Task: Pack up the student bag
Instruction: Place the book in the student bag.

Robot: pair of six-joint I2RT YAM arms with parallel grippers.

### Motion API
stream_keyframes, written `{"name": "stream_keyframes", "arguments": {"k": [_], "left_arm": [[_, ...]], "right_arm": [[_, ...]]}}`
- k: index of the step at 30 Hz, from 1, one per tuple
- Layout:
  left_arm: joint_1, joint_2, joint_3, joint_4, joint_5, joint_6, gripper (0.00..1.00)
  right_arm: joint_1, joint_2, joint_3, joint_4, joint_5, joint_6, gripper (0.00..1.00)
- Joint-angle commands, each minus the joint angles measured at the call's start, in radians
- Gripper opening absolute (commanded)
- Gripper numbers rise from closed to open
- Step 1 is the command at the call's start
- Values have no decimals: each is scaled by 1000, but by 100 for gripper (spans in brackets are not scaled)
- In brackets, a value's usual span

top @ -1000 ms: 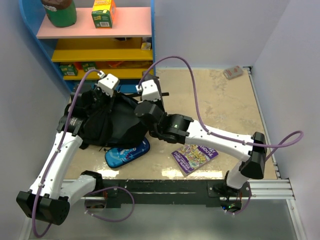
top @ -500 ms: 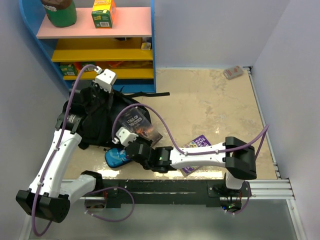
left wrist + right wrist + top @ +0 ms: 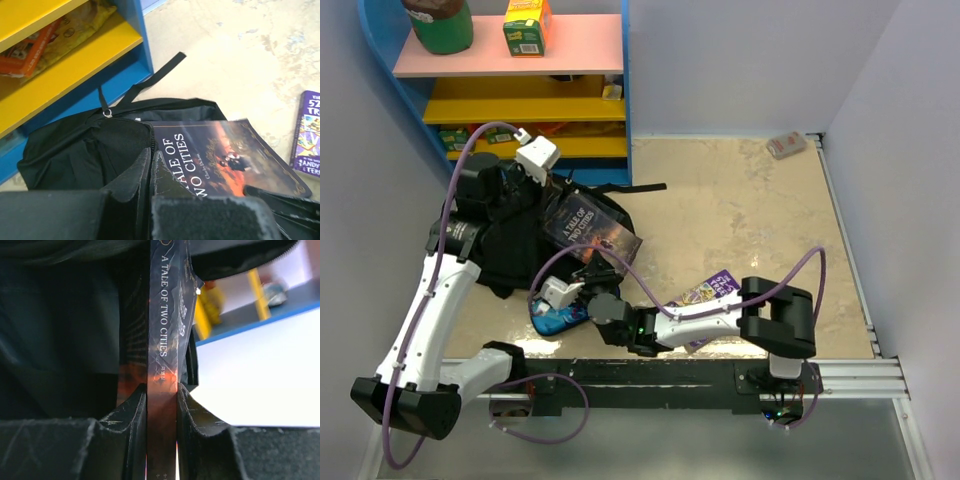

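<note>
**book held edge-on at the mouth of the student bag**

the student bag [image 3: 510,250] lies slumped on the left side of the worktop [image 3: 750,210], just in front of the blue shelf unit [image 3: 625,90]. its zip opening faces right and one black strap [image 3: 630,187] trails out along the foot of the shelves.

the left gripper [image 3: 532,192] is down at the far edge of the opening. in the left wrist view its fingers are pressed together on a fold of the black fabric beside the zip [image 3: 150,145].

a dark paperback, the tale of two cities book [image 3: 592,225], rests cover up across the opening. its far end lies over the black fabric and its near corner points toward the arm bases. how far it sits inside the student bag cannot be told from above.

the right arm lies low and folded along the near edge of the worktop. the right gripper [image 3: 582,275] meets the near end of the book. in the right wrist view the right gripper [image 3: 161,395] pinches the book [image 3: 162,315] edge-on, the spine with its title standing between the two fingers and dark bag fabric behind it.

a small blue pencil case [image 3: 552,318] lies on the worktop just below the student bag, partly under the right wrist. a purple book [image 3: 705,293] lies to the right, partly covered by the right arm.
</note>
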Motion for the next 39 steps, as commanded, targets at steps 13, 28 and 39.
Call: {"name": "stream_keyframes", "arguments": {"k": [13,28,39], "left_arm": [[-4,19,79,-51,212,76,0],[-4,12,47,-36,211,79,0],[-4,7,40,-22,186,70,0]], "right_arm": [[-28,384,-35,883,-172,-916,0],[-9,191,261,-31,-76,-36,99],[-24,-133,131,-491,-360,548,79]]}}
